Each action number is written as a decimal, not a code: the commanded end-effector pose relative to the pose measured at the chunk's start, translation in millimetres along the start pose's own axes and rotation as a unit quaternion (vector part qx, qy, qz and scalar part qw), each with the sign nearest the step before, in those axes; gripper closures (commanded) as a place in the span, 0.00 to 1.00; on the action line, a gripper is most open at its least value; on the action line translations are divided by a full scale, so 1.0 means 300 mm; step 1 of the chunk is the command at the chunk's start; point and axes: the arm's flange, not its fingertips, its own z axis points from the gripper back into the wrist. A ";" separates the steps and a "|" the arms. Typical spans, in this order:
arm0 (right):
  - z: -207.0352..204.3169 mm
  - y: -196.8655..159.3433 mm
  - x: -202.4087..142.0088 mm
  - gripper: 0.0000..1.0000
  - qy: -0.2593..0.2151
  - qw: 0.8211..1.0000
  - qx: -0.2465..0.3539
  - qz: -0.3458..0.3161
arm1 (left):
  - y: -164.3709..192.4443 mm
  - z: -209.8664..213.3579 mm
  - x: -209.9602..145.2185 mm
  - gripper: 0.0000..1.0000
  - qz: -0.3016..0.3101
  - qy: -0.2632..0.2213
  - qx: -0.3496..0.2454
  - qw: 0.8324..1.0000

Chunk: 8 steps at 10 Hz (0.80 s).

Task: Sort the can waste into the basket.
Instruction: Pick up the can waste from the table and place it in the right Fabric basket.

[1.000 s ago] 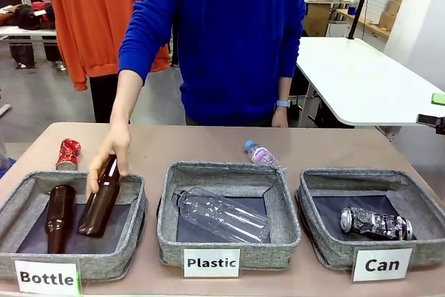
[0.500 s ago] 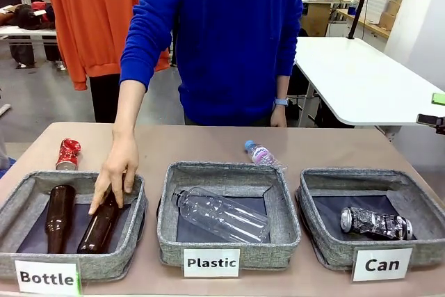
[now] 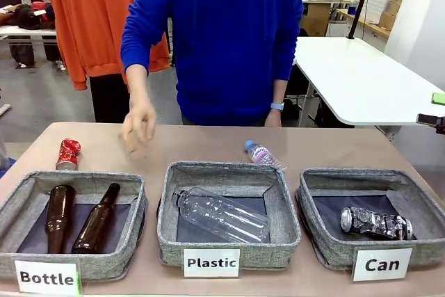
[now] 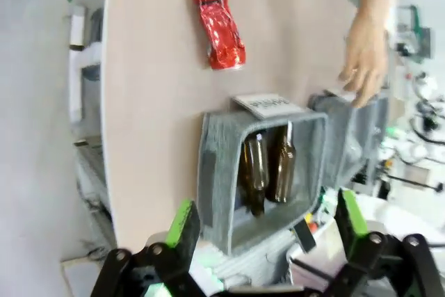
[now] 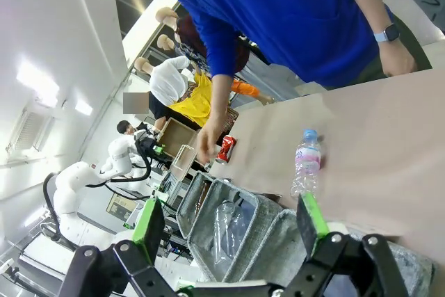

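A crushed red can (image 3: 67,154) lies on the table behind the "Bottle" basket; the left wrist view shows the same red can (image 4: 219,26) on bare tabletop. A black-and-silver can (image 3: 375,223) lies inside the grey "Can" basket (image 3: 316,241) at the right. The person's hand (image 3: 138,124) hovers above the table, empty. My left gripper (image 4: 263,227) is open, high off to the left of the "Bottle" basket. My right gripper (image 5: 229,224) is open too, held above the baskets with nothing between its fingers.
The "Bottle" basket (image 3: 135,203) holds two brown glass bottles (image 3: 95,218). The middle "Plastic" basket (image 3: 229,252) holds a clear bottle (image 3: 219,213). A small plastic bottle (image 3: 262,155) lies on the table behind it. A white table (image 3: 361,78) stands at the far right.
The person laid the second brown bottle down in the "Bottle" basket, let go, and lifted the hand up and back over the table. The cans have not moved.
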 end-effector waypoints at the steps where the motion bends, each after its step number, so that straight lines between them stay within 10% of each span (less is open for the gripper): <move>1: 0.010 0.002 0.003 0.00 0.007 1.000 0.002 0.011 | -0.110 -0.158 0.025 0.00 0.009 0.027 0.080 0.996; 8: 0.010 0.002 0.003 0.00 0.007 1.000 0.002 0.011 | -0.320 -0.697 0.220 0.00 0.015 0.046 0.290 0.956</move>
